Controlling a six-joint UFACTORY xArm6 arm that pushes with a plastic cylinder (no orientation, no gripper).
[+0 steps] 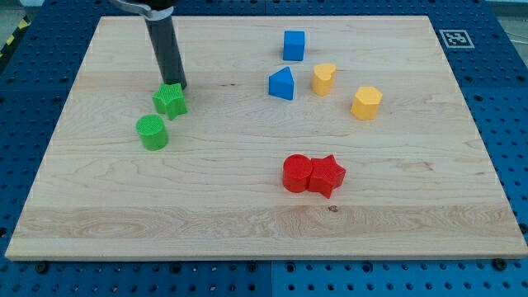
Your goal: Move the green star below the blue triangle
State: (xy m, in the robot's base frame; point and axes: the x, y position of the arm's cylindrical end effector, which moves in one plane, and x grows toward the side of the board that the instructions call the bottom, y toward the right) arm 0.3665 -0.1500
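The green star (170, 101) lies on the wooden board at the view's upper left. My tip (179, 86) touches the star's upper right edge. The blue triangle (281, 84) lies to the view's right of the star, near the top middle. The rod rises from the tip toward the view's top left.
A green cylinder (152, 132) sits just below and left of the star. A blue cube (294, 45) lies above the triangle. Two yellow blocks (323, 78) (366, 102) lie right of it. A red cylinder (297, 173) and a red star (327, 175) touch at lower middle.
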